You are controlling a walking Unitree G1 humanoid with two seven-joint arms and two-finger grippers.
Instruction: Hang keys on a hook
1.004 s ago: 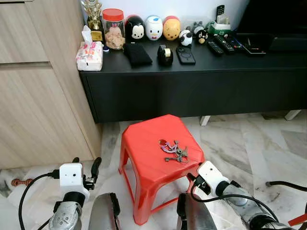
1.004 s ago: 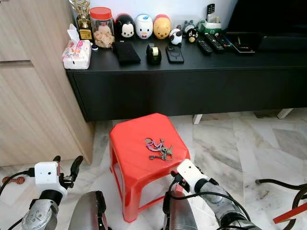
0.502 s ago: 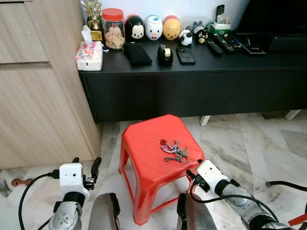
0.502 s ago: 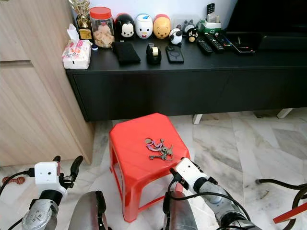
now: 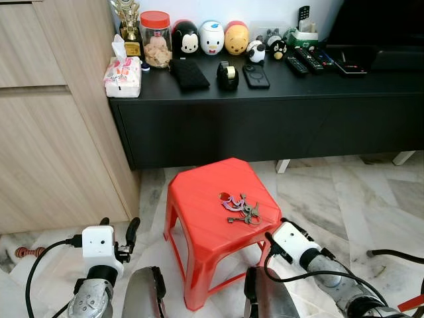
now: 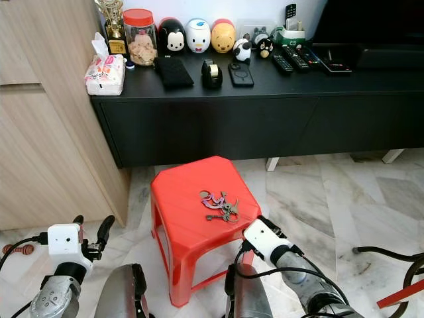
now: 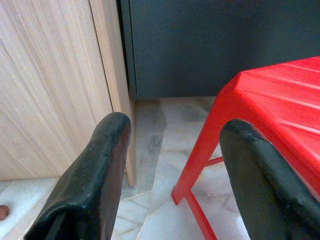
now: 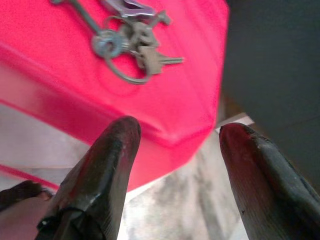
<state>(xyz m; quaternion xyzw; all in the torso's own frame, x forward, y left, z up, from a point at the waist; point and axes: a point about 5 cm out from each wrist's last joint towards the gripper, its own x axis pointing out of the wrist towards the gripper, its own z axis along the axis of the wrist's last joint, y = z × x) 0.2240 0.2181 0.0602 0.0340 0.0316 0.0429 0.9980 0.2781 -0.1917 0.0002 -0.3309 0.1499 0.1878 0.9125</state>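
Right hand (image 8: 175, 150), fingers apart and empty, sits low beside the red stool (image 5: 199, 205), at its near right edge. Keys (image 5: 240, 209) lie flat on the seat's right side. Risk: a low approach strikes the rim, or pushes the keys off.

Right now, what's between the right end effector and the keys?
Only bare red stool top and its rim. In the right wrist view the open right end effector sits just off the stool's edge, with the keys lying further in.
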